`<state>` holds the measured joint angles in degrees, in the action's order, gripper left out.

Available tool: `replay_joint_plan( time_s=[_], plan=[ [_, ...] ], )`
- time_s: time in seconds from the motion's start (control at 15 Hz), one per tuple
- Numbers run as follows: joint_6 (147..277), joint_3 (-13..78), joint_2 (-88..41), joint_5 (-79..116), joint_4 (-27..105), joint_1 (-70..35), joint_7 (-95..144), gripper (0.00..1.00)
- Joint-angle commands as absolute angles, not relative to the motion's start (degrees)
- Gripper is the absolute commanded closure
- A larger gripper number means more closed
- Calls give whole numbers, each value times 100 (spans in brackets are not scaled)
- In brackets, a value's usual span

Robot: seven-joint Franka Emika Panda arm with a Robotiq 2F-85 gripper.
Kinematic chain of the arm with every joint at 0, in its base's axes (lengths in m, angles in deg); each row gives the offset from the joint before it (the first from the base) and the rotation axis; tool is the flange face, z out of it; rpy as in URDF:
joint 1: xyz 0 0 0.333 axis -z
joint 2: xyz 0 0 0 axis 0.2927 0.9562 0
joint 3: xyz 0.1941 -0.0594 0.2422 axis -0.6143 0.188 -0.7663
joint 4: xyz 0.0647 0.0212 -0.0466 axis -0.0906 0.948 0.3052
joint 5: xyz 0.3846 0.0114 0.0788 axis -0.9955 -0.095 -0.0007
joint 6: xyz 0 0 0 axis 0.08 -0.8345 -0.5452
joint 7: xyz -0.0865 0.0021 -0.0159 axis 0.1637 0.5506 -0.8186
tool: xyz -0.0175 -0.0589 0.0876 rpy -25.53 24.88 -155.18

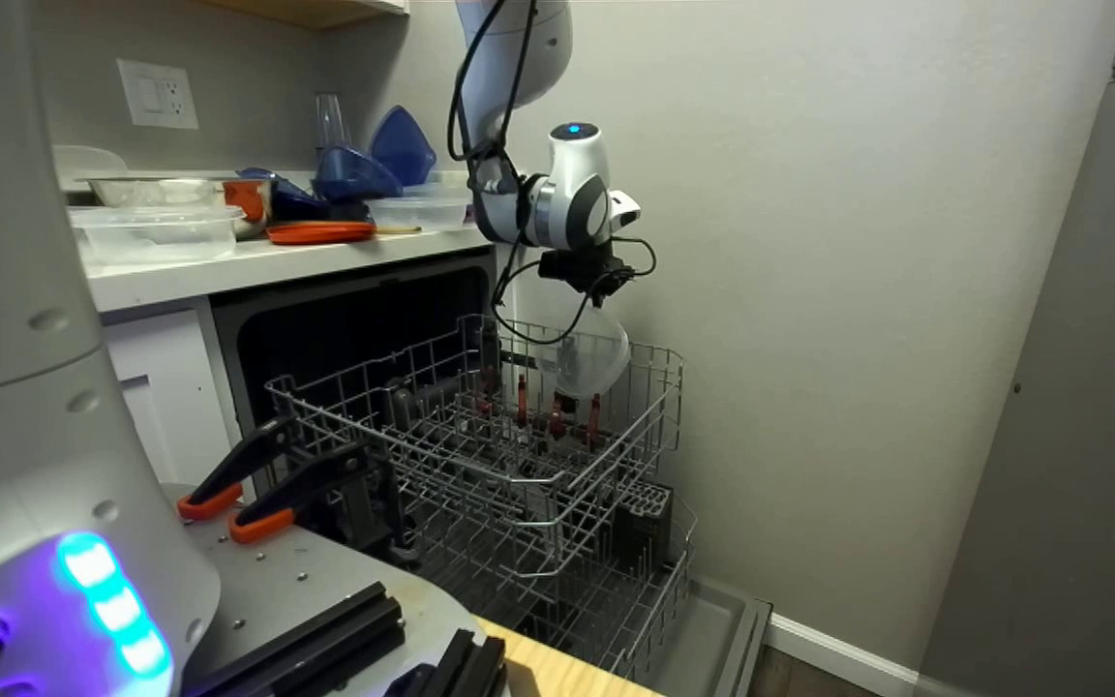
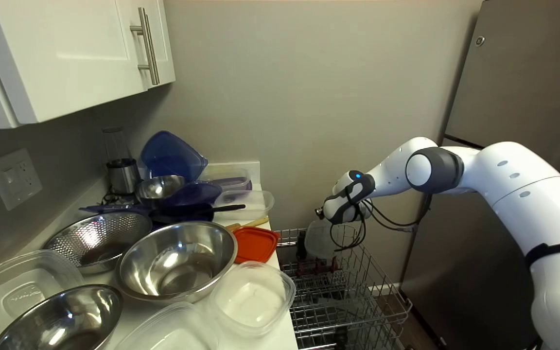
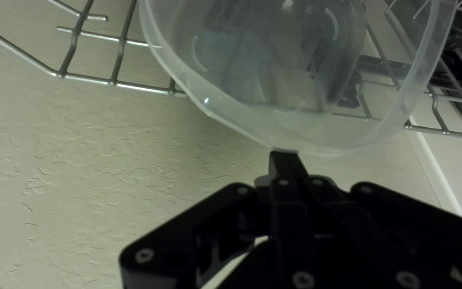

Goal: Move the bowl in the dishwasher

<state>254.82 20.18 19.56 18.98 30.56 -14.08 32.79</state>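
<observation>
In both exterior views we see a matte, grey-beige wall (image 1: 809, 290) beside a tall, flat-fronted grey unit (image 2: 528, 82). We note a white panelled wall cabinet (image 2: 76, 53) with a straight metal bar handle (image 2: 148, 46) above a white countertop (image 1: 306, 256), and, low down, a white baseboard (image 1: 838, 654) along a dark brown floor (image 1: 792, 676).

Exterior views sharing rack (image 1: 533, 480), wrist view near bowl (image 3: 291, 76)

Above the black, angular hand (image 3: 287, 158), dotted with pale round screws (image 3: 143, 255), the arm (image 2: 491, 167) is smooth white with dark grey joint bands (image 2: 447, 170), black cables (image 1: 492, 148), a small blue light (image 1: 574, 129) and, farther from the hand, a black strap (image 2: 559, 249).
</observation>
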Motion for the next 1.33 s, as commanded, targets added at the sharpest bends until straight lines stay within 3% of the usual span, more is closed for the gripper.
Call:
replay_joint_plan(
  time_s=[0.0, 0.67, 1.27],
  plan=[
    [25358, 1824, 1353, 1887, 3926, -1269, 3460, 100],
    [25332, 1469, 259, 1917, 5721, -1015, 3722, 100],
    [25230, 1213, 33, 1878, 6475, -787, 3784, 100]
  ],
)
